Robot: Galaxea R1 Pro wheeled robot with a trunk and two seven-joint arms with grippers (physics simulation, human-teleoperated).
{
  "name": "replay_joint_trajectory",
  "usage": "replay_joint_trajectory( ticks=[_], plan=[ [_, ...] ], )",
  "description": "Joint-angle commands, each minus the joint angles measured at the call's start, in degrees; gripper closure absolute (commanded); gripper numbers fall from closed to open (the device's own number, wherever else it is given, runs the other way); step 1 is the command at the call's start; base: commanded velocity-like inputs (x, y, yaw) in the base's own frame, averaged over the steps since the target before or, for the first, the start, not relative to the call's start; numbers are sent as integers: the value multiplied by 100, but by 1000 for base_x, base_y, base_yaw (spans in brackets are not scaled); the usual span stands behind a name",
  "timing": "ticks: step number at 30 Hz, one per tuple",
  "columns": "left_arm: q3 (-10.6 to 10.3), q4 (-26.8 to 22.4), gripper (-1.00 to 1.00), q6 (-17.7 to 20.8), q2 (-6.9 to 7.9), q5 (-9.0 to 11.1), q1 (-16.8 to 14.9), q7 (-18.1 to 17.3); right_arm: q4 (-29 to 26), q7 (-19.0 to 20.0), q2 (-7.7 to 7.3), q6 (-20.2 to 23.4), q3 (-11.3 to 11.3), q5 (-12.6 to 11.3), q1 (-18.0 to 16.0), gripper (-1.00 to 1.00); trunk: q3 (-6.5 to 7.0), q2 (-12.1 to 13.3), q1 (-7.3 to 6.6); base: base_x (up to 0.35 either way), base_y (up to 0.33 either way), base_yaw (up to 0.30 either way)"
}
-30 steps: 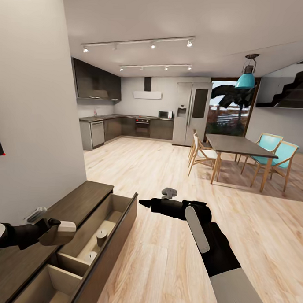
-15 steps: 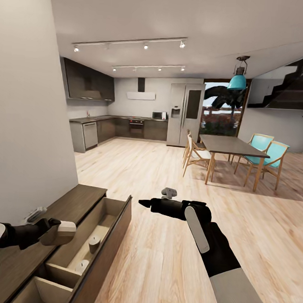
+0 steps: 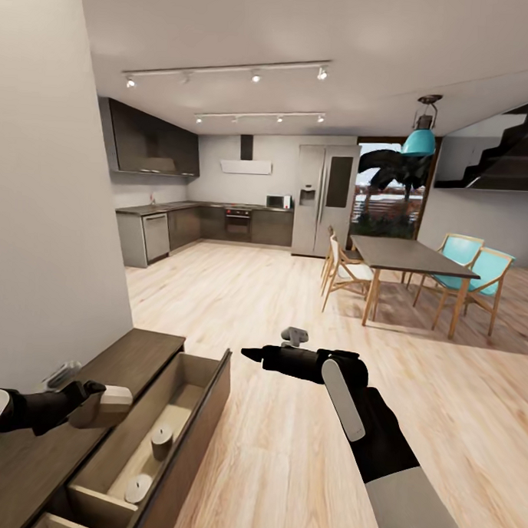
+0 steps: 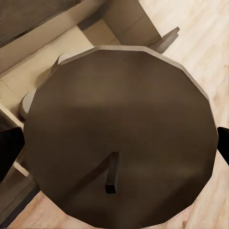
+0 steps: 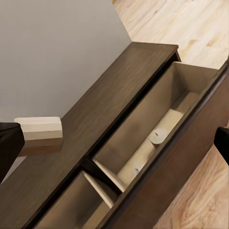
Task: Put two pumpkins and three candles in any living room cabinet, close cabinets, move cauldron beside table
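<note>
Left pincer [image 3: 96, 405] gripping third candle [image 3: 108, 405] over open cabinet [image 3: 137, 358] drawer; view shifted; right pincer [image 3: 248, 354] state unclear.

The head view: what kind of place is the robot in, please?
Most likely an open-plan home. A kitchen with a tall fridge lies at the back, a dining table with teal chairs at the right, and a low dark cabinet with an open drawer stands near the robot.

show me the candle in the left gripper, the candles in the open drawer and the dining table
held candle [image 3: 104, 404], head view, its side wall.
standing drawer candle [image 3: 162, 441], head view, its side.
second drawer candle [image 3: 138, 488], head view, its round end.
dining table [image 3: 406, 255], head view, bare top.
</note>
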Motion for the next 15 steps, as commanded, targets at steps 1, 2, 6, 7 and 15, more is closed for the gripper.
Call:
replay_joint_trajectory(
  ticks=[1, 2, 6, 7, 15],
  plan=[
    [5, -1, 100, 11, 0, 69, -5, 43, -3, 45, 3, 23, -7, 47, -5, -100, -7, -4, 2, 225, 191, 0],
    [5, 0, 100, 11, 0, 69, -5, 42, -3, 45, 3, 23, -7, 47, -5, -100, -7, -4, 2, 156, 138, 0],
    [3, 2, 100, 10, 0, 69, -5, 44, -3, 47, 3, 23, -7, 47, -5, -100, -7, -4, 2, 58, 51, 0],
    [3, 2, 100, 8, 0, 69, -5, 44, -3, 46, 3, 23, -7, 47, -5, -100, -7, -4, 2, 19, 12, 0],
    [-48, -7, 100, 7, -10, 69, -5, 46, -3, 48, 3, 23, -7, 47, -5, -100, -7, -4, 2, 179, 2, 0]
  ],
)
